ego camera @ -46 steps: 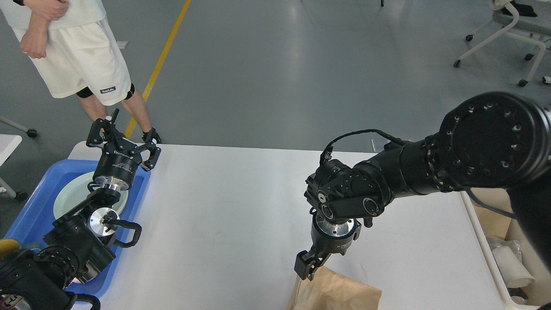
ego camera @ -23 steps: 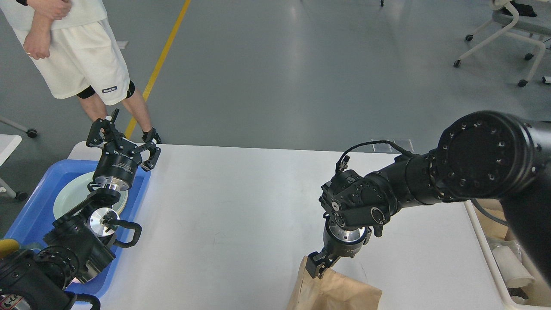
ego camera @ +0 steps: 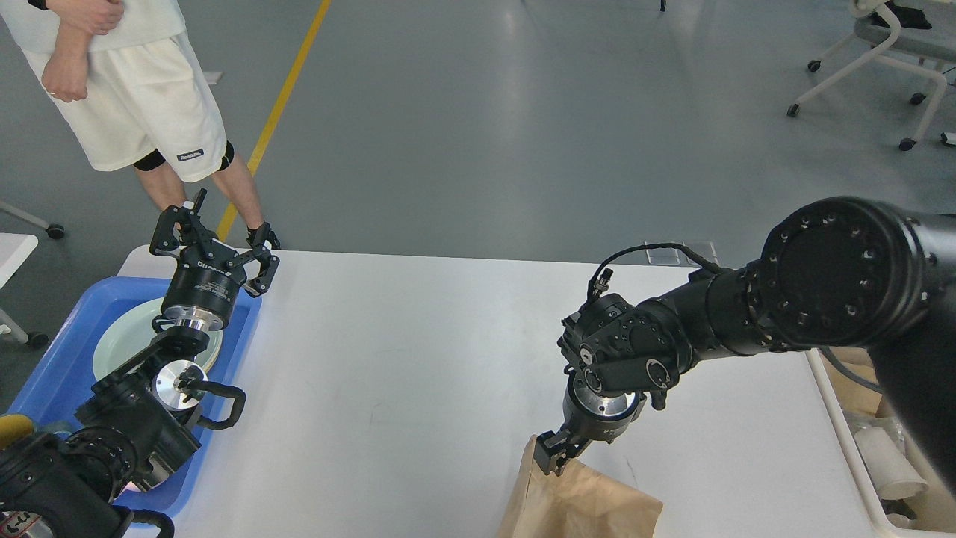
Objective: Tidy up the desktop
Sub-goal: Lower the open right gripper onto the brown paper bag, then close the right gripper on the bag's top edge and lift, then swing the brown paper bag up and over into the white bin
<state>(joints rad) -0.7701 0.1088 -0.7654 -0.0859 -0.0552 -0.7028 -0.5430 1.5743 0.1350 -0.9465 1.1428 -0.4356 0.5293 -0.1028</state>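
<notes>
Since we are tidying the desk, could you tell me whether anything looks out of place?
Only the crumpled brown paper bag at the near edge of the white desktop stands out; the right gripper is at its top edge.

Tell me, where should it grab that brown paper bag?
Probably at the upper left corner of the brown paper bag, coming straight down from above. The bag lies crumpled on the desktop with that corner raised, so thin paper fits between the fingers. The right pincer is there.
</notes>
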